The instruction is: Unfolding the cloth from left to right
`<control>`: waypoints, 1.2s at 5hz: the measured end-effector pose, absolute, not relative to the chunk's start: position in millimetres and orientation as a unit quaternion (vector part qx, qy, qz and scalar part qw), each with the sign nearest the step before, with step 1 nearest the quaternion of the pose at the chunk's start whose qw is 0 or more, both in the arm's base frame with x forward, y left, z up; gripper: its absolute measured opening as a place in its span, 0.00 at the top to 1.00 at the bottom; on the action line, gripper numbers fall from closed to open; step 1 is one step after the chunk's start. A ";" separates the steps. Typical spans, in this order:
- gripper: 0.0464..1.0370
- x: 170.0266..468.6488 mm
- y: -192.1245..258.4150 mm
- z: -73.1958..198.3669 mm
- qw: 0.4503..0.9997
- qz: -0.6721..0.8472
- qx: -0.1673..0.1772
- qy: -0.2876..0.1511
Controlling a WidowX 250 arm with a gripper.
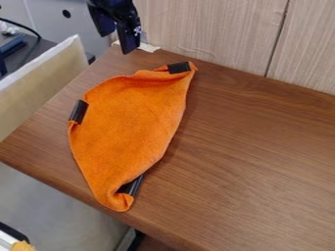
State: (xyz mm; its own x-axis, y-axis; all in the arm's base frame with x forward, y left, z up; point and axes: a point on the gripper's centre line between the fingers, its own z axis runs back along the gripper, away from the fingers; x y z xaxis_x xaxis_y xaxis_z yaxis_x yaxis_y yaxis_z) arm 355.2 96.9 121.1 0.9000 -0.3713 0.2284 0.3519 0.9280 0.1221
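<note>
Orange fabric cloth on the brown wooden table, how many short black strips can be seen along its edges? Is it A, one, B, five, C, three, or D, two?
C, since one black strip sits at the top corner of the orange cloth, another on its left edge in the picture, and a third by the bottom fold.

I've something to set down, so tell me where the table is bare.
The widest bare stretch of table lies picture-right of the orange cloth, up to the wall panel. A smaller wedge lies between the cloth's left side and the table's left edge. Crowded: the cloth's bottom corner, near the front edge, and up top, near the gripper.
</note>
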 end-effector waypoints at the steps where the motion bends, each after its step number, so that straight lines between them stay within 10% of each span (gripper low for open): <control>1: 0.04 353.1 96.3 108.7 0.977 -0.183 0.031 -0.109; 6: 0.04 309.8 144.4 56.2 0.996 -0.024 0.038 -0.082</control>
